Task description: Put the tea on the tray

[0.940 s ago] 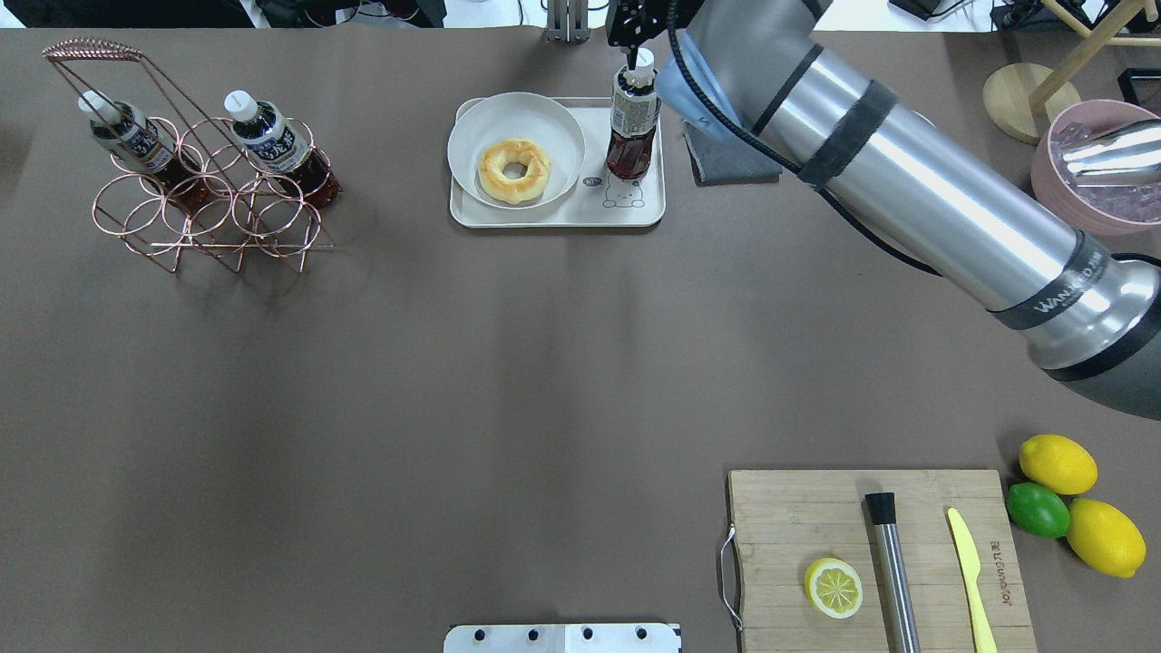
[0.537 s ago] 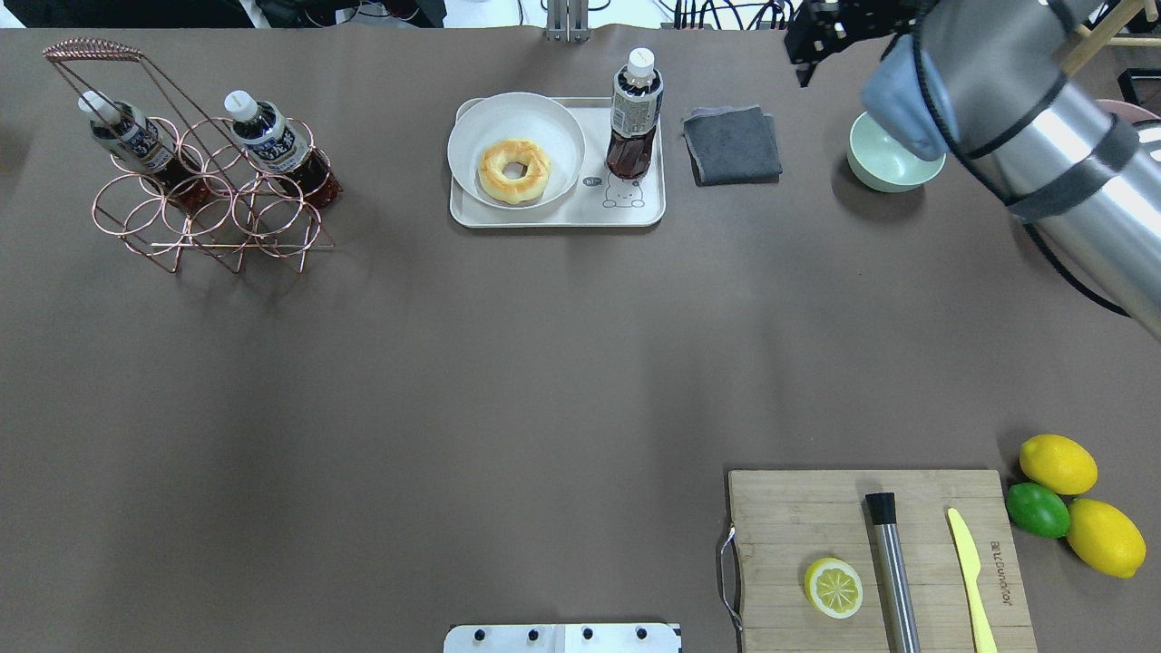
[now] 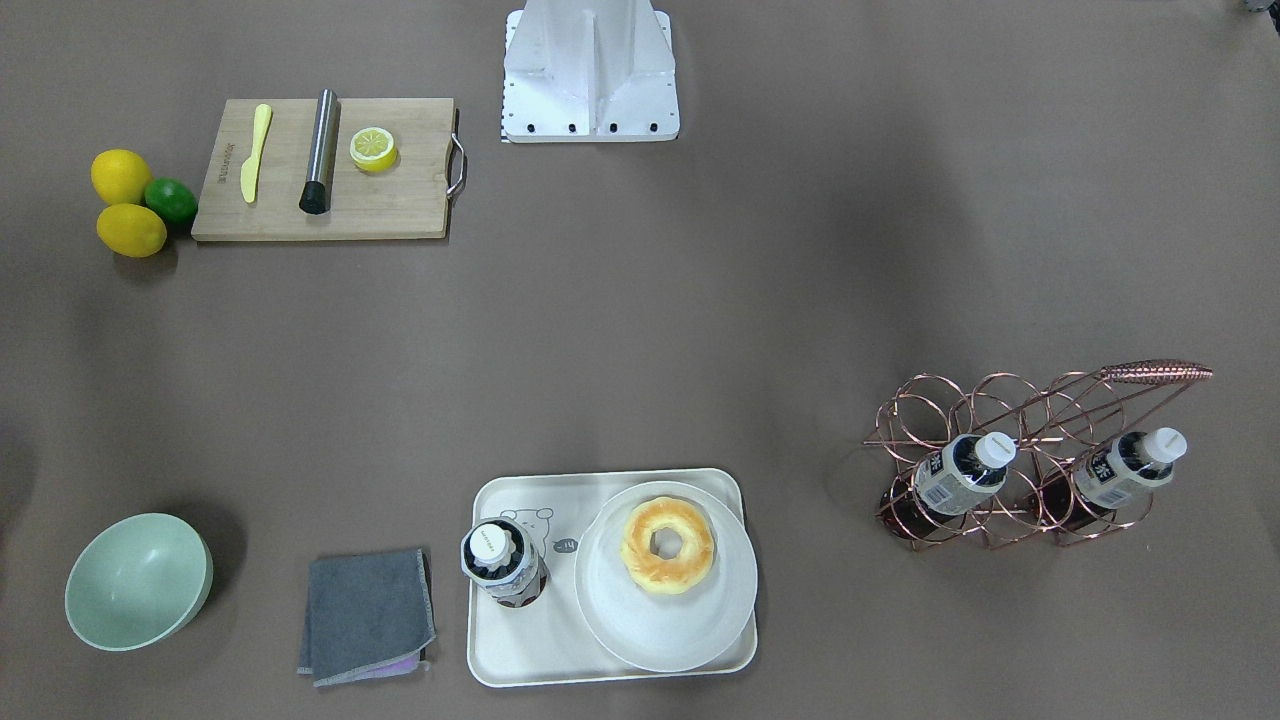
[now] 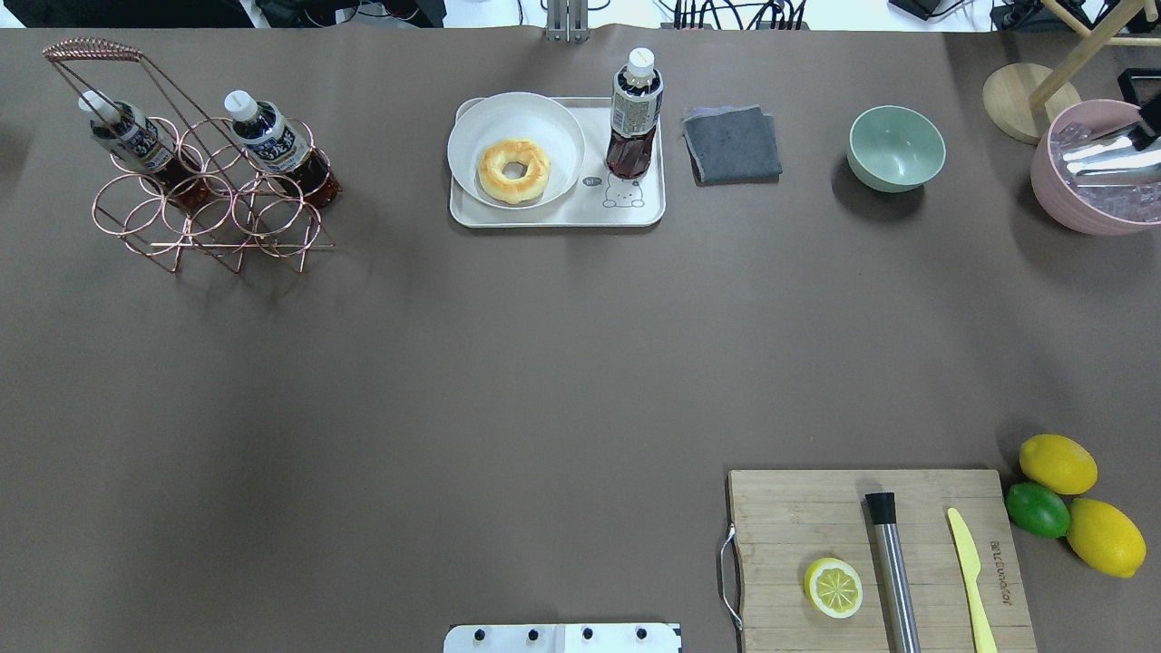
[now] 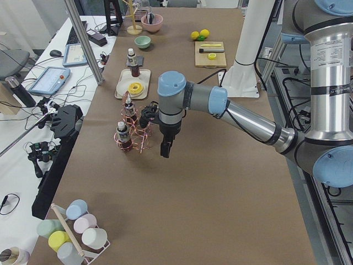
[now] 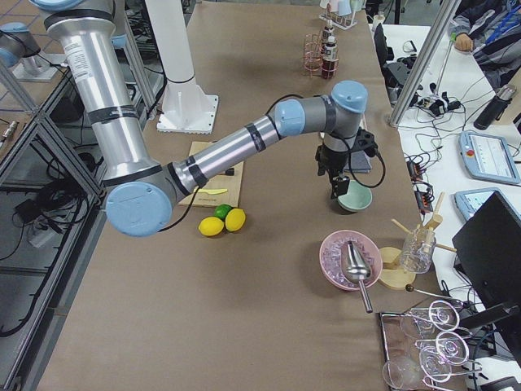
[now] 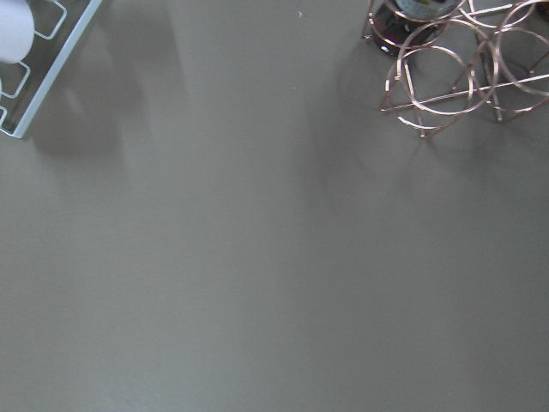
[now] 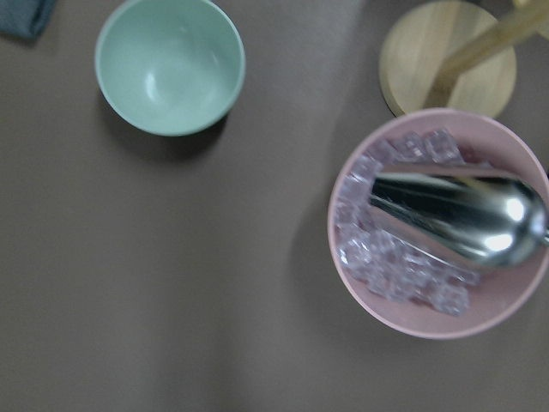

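The tea bottle (image 4: 633,118) stands upright and alone on the right part of the cream tray (image 4: 553,219), above the bear drawing; it also shows in the front view (image 3: 503,562) on the tray (image 3: 520,655). Two look-alike bottles (image 4: 272,141) (image 4: 127,136) stand in the copper wire rack (image 4: 204,213). My left gripper (image 5: 164,152) hangs beside the rack, seen only in the left side view. My right gripper (image 6: 336,191) hangs to the right of the green bowl (image 6: 355,197), seen only in the right side view. The right one is open; I cannot tell whether the left is open or shut.
A white plate with a doughnut (image 4: 515,170) fills the tray's left part. A grey cloth (image 4: 731,145), the green bowl (image 4: 896,148) and a pink bowl of ice with a scoop (image 4: 1102,172) stand to its right. A cutting board (image 4: 780,508) and lemons (image 4: 1057,462) lie near right.
My right arm has drawn back from the tea bottle to the right and left the overhead view. The bottle stays upright on the tray.
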### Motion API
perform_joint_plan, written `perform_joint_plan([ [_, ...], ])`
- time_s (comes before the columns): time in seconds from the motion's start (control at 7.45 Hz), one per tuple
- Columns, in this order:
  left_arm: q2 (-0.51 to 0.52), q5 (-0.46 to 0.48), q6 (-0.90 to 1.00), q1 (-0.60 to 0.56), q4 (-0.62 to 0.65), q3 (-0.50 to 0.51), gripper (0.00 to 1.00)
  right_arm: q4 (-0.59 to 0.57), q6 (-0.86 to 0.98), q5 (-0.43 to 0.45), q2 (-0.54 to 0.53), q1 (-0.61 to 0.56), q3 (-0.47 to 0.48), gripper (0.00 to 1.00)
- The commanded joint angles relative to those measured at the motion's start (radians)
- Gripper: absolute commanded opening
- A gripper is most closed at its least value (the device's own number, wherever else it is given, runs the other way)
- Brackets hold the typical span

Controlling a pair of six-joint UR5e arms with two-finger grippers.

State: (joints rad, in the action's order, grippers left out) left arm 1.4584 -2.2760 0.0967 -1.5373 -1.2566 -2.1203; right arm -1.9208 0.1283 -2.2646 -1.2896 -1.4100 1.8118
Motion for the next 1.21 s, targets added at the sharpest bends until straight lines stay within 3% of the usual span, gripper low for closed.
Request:
perform_joint_plan([
  [0.0, 0.016, -0.013, -0.041, 0.002, -0.110, 0.085, 0.97, 0.002, 0.297, 0.000, -0.202, -0.163, 0.004, 1.00],
  [0.13, 0.072, -0.013, -0.125, 0.015, -0.107, 0.080, 0.97, 0.011, 0.304, 0.007, -0.249, -0.170, 0.001, 1.00],
  [0.4, 0.089, -0.033, -0.167, 0.045, -0.110, 0.083, 0.97, 0.153, 0.303, 0.002, -0.365, -0.194, -0.002, 1.00],
  [0.94, 0.093, -0.022, -0.218, 0.089, -0.119, 0.094, 0.97, 0.158, 0.303, -0.006, -0.369, -0.234, 0.026, 1.00],
  [1.07, 0.094, -0.023, -0.207, 0.089, -0.132, 0.135, 0.97, 0.160, 0.300, -0.007, -0.361, -0.234, 0.027, 1.00],
])
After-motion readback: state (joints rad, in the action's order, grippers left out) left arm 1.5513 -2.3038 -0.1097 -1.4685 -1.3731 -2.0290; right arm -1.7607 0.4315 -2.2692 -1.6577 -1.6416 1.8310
